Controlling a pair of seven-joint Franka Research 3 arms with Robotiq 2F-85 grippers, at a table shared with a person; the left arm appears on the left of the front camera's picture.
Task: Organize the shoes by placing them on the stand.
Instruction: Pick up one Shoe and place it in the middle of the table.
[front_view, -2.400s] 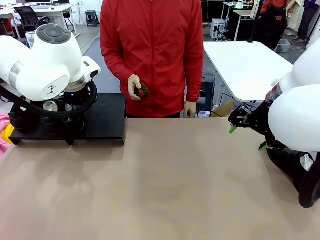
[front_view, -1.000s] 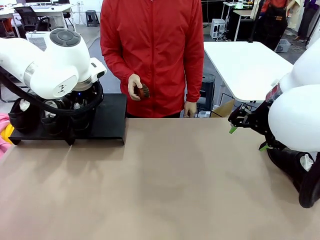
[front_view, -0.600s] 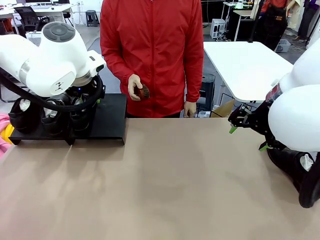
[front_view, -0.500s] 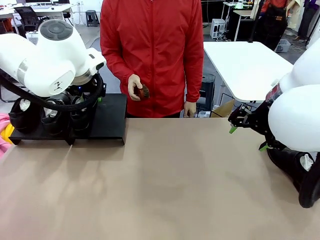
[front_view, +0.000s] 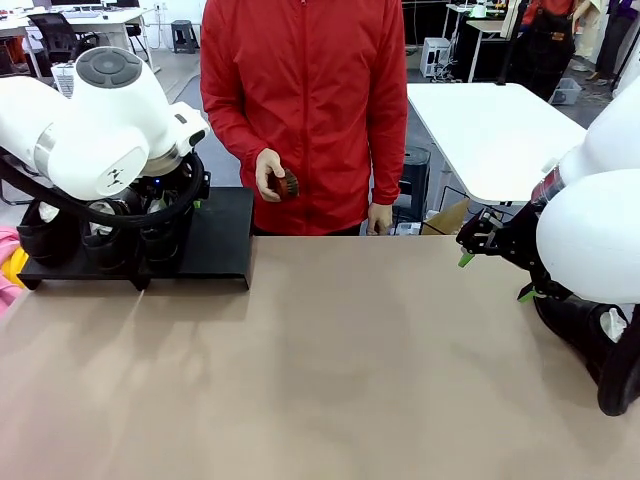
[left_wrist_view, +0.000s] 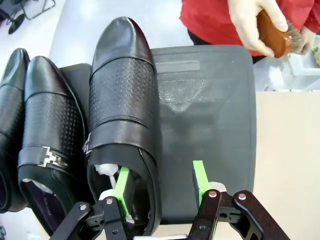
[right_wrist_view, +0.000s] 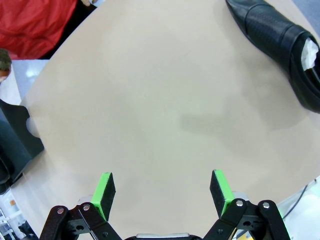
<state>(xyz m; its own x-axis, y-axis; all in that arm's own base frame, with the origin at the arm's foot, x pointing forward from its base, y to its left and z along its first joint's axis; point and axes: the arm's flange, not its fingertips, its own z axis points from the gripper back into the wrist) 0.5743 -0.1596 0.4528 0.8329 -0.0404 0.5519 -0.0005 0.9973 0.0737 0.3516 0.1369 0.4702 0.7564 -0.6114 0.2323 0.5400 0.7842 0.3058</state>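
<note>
Left gripper stands spread over the heel of a shoe, one pad inside the collar and the other clear of the outer wall, so we hold nothing. That shoe sits on the stand, close beside two others. Right gripper hangs wide apart over the bare table, with the last shoe lying nearby. We judge the leather glossy and slippery but the collar firm, so we pinch there, at the heel.
</note>
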